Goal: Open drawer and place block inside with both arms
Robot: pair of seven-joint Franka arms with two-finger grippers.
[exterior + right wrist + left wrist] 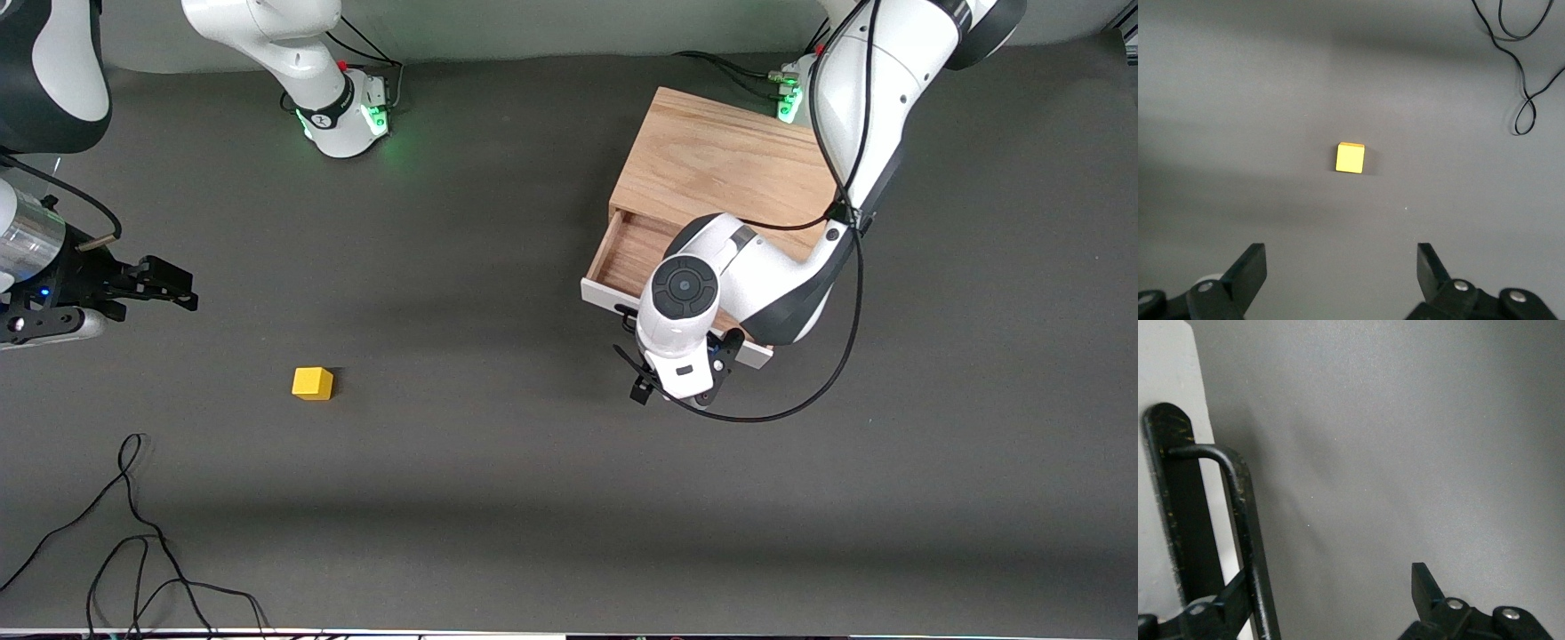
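Left tool (673, 391) wide at drawer (636, 258) handle (1248, 540); right tool (1341, 277) wide above block (1350, 158). Risk: finger snagging handle, jerking drawer.

Dark grey desk (498, 498). Loose black cable (133, 542) lies in loops on it, at the edge nearest the front cam, toward the right arm's end; also seen in right wrist view (1518, 60).

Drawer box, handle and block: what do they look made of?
The box looks like light oak-grain wood, matte, maybe veneer. The drawer has a smooth white front and wooden inside. Its handle seems black-painted metal, with scuffs. The block is plain matte yellow, plastic or painted wood.
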